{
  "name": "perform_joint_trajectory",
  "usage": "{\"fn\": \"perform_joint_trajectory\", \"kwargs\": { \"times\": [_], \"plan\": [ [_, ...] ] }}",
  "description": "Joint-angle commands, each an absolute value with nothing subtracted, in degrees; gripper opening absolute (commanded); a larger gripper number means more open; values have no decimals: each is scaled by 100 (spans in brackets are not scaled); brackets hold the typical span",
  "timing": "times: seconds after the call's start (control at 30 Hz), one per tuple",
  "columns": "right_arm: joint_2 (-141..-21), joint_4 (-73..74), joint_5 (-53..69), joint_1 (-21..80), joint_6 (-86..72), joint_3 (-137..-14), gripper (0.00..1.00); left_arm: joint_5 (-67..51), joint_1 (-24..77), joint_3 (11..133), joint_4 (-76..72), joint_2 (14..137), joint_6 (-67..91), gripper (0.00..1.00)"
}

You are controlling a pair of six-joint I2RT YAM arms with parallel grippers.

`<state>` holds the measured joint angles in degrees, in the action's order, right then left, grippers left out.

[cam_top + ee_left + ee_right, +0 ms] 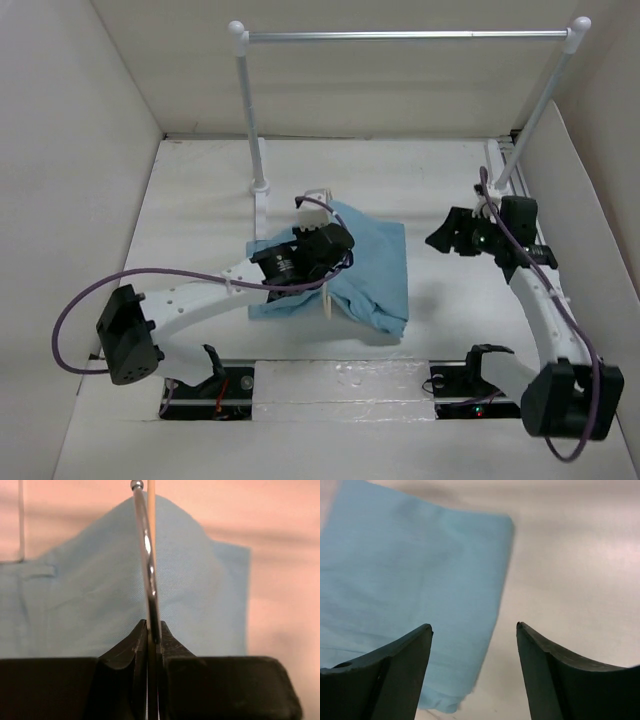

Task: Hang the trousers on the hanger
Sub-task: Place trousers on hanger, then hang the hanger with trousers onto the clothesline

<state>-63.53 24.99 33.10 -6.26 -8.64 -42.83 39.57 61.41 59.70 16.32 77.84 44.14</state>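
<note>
1. Trousers (375, 270), light blue and folded into a rough slab, lie at the centre of the top view on the white tabletop (200, 200). One corner droops toward the lower middle of the frame.
2. The hanger (327, 303) is over the middle of the cloth. Only short cream-white pieces show on either side of the left end effector (335, 250).
3. In the left wrist view the jaws of the left end effector (152, 627) are pressed together on a thin rod of the hanger (150, 570). A shiny strip with a small ball tip runs beside a cream one, with the trousers (200, 580) behind.
4. The right end effector (445, 235) hovers at the right of the top view, apart from the cloth. In its own view the fingers (474, 626) stand wide apart, holding nothing, with the trousers (410, 565) filling the upper left.
5. Handling, as a judgement: the fabric looks soft, light and limp, so it will sag and slip off a smooth bar unless it is drawn evenly. A folded edge or the free right-hand corner is the likely place to pinch. The hanger looks thin, stiff and slick, so it may twist in a narrow grip.
6. The silver rail (400, 35) crosses the top of the frame.
7. No brand, label or writing can be read anywhere.
</note>
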Motion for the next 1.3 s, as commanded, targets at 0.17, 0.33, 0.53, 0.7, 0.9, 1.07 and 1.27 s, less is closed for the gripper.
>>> {"fn": "perform_joint_trajectory", "kwargs": {
  "times": [0.17,0.33,0.53,0.7,0.9,1.07,1.27],
  "plan": [
    [-4422,2647,3244,1597,-2573,-5677,81,4553,6275,8100,2328,7312,3946,0],
    [-4526,1715,2262,3390,-3839,-6186,89,4439,6275,8736,2452,7523,3762,0],
    [-5290,425,1380,5246,-4665,-6074,92,4342,6275,9071,2461,7655,3823,0],
    [-6011,53,1011,5835,-4667,-6223,90,4149,6275,8842,2250,7541,3876,0],
    [-6267,53,423,6003,-4781,-6091,81,4043,6275,8728,2215,7339,3876,0],
    [-6337,-702,220,6056,-5001,-5845,54,3929,6275,8728,2294,7242,3858,0],
    [-6513,-1211,220,6222,-5159,-5862,16,3885,6275,8683,2294,7216,3814,0]
  ]
}}
